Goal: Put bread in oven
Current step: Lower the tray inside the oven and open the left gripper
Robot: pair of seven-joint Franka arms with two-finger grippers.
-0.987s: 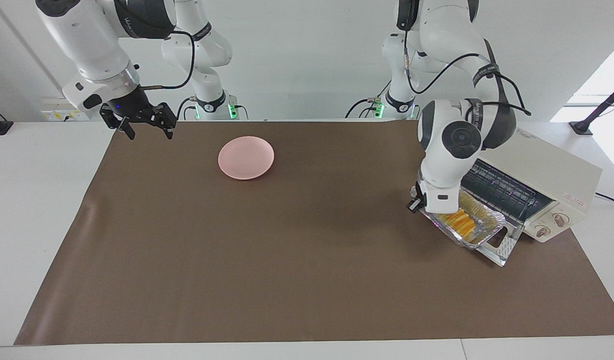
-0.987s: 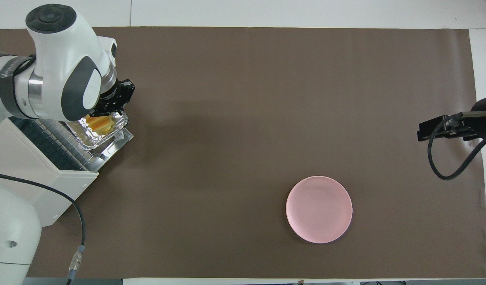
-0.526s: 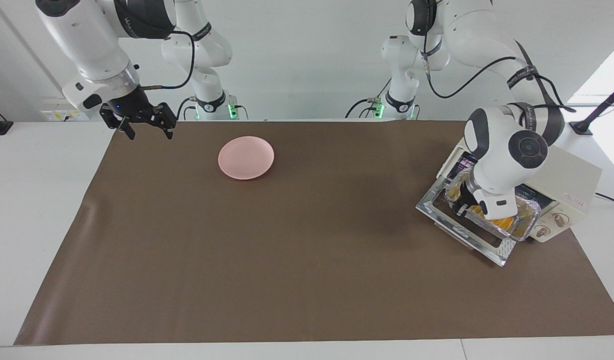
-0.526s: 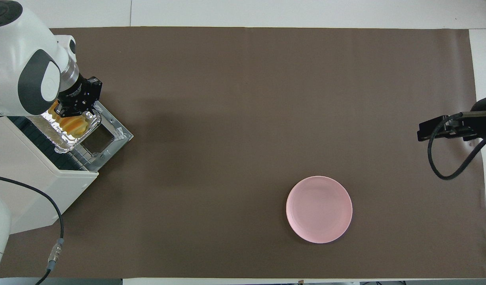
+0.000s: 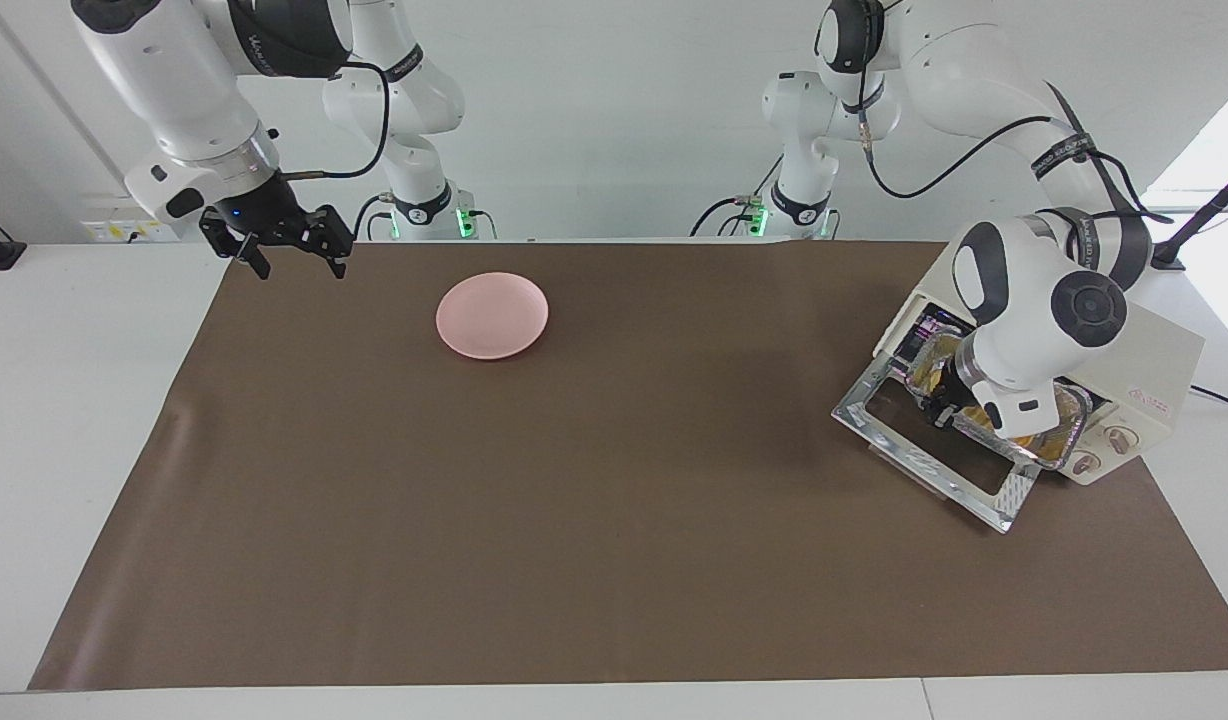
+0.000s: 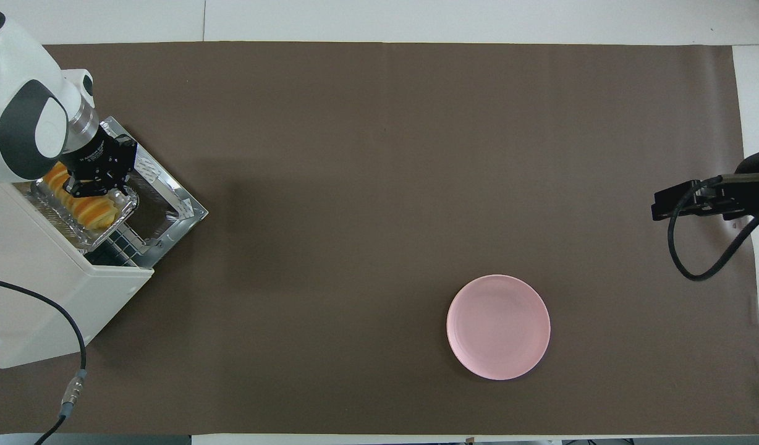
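While the left gripper pinches the foil tray rim at the oven mouth, the bread lies just beneath it.

I saw the ridged golden bread lying in its foil tray at the mouth of the cream oven, door folded down open.
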